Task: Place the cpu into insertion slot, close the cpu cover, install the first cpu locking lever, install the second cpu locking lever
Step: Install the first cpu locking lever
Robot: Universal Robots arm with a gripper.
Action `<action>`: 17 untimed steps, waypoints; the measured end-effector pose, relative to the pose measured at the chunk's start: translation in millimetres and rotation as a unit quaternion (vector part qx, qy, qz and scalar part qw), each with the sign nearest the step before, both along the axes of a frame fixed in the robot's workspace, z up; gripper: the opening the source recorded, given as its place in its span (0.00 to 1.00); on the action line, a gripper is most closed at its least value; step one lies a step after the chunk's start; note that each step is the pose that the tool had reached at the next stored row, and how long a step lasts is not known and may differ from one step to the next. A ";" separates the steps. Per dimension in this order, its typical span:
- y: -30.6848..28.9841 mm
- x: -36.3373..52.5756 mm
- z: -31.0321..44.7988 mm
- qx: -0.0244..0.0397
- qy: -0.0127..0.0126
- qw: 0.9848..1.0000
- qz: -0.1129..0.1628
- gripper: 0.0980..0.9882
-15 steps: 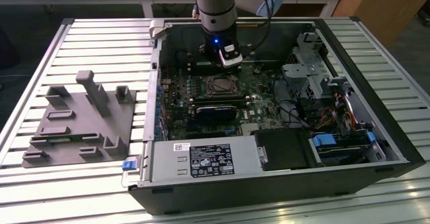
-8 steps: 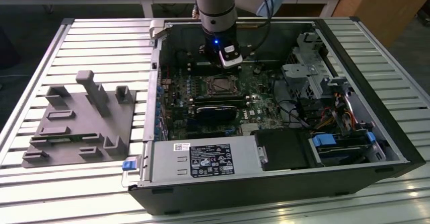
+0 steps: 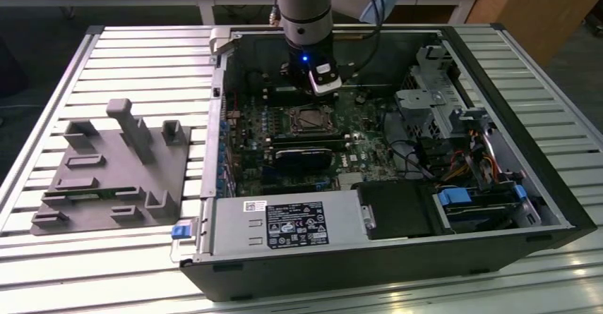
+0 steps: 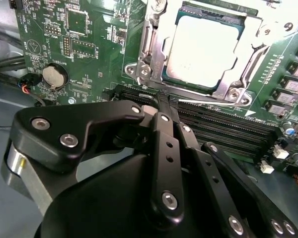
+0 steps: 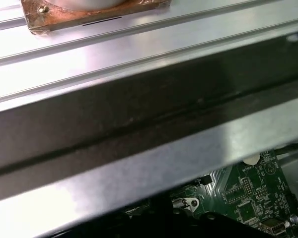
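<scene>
The cpu (image 4: 203, 49) lies flat in the insertion slot (image 4: 150, 57), its pale silvery top showing through the metal cover frame (image 4: 229, 92) that sits down around it. A thin metal lever (image 4: 213, 104) runs along the socket edge nearest the gripper. My gripper (image 4: 165, 99) is shut, its black fingers pressed together with their tips just beside that lever and socket corner; nothing shows between them. In the exterior view the gripper (image 3: 318, 92) hangs inside the open case, just behind the insertion slot (image 3: 308, 118) on the green motherboard (image 3: 363, 145).
Long black slots (image 4: 223, 131) and a coin battery (image 4: 54, 76) lie close to the fingers. A black module (image 3: 301, 157), power supply (image 3: 282, 226) and drive cage (image 3: 428, 109) crowd the case. A grey fixture (image 3: 113, 166) sits at the exterior view's left. The case wall (image 5: 139, 124) stands close.
</scene>
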State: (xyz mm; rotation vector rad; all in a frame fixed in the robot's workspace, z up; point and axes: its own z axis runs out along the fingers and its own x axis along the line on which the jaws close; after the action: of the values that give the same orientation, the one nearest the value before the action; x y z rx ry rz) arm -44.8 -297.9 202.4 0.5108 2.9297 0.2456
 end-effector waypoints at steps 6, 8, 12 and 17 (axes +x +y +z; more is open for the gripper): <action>3.7 0.4 0.0 0.000 0.000 1.000 0.000 0.01; 4.0 0.5 -0.1 0.000 0.000 1.000 0.000 0.01; 4.1 0.2 -1.2 -0.001 0.000 1.000 0.000 0.01; 4.0 0.2 -2.5 -0.004 0.000 1.000 0.000 0.01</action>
State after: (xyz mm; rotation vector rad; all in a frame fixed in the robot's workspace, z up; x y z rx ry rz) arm -44.6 -293.9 199.8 0.5095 2.9293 0.2325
